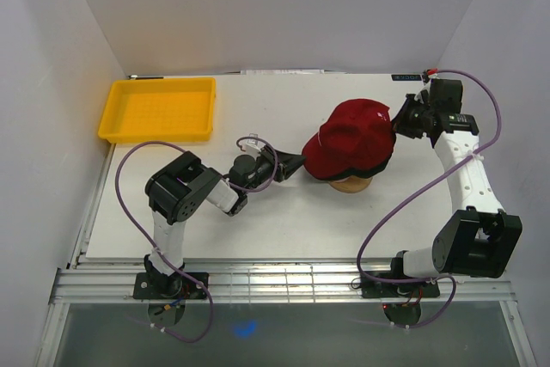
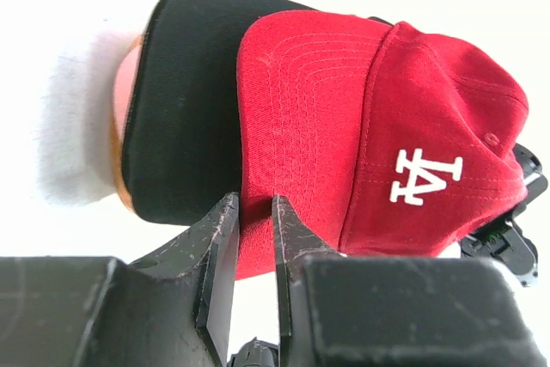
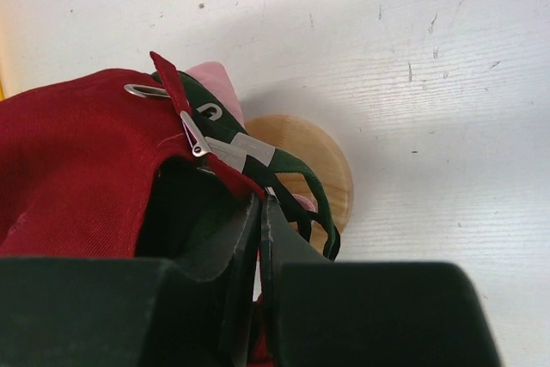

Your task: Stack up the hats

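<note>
The red cap (image 1: 354,133) sits on top of the stack on the wooden stand (image 1: 352,185). In the left wrist view the red cap (image 2: 378,126) with its white logo lies over the black cap (image 2: 180,100). My left gripper (image 2: 254,199) is at the red brim's edge, its jaws a narrow gap apart with the brim behind them; it also shows in the top view (image 1: 299,163). My right gripper (image 3: 260,198) is shut on the red cap's (image 3: 77,169) back strap, at the right side of the stack in the top view (image 1: 397,124). The green cap's strap (image 3: 311,188) hangs beside it.
A yellow tray (image 1: 112,118) stands at the table's back left. The wooden stand's base (image 3: 331,169) shows under the caps in the right wrist view, with something pink (image 3: 219,88) under the caps. White walls enclose the table on three sides.
</note>
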You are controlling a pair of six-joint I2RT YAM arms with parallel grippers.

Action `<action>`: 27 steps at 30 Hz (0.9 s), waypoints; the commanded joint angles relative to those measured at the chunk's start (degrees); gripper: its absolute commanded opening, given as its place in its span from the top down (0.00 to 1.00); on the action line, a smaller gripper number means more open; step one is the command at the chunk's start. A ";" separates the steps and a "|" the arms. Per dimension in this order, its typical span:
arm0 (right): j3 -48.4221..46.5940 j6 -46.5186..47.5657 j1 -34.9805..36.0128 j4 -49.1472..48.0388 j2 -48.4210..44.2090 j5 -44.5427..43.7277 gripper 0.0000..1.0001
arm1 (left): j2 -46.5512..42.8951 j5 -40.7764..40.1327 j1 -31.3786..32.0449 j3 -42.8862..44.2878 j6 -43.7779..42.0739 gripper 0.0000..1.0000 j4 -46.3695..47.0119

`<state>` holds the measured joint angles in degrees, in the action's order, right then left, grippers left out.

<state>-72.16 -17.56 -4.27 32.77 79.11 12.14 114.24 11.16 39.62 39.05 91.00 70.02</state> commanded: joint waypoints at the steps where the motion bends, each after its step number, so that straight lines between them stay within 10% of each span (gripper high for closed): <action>1: 1.49 0.60 0.23 -0.96 -1.15 -1.15 0.92 | 0.37 0.18 0.64 0.24 -0.21 1.00 -4.88; 27: 5.10 1.48 -2.84 -1.22 -4.49 -2.91 0.92 | -0.33 -1.05 -0.33 8.41 -4.69 1.00 -28.62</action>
<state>-67.59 -17.50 -6.04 29.95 75.77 10.66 114.24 10.72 39.48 45.87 87.83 44.47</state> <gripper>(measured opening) 0.084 0.229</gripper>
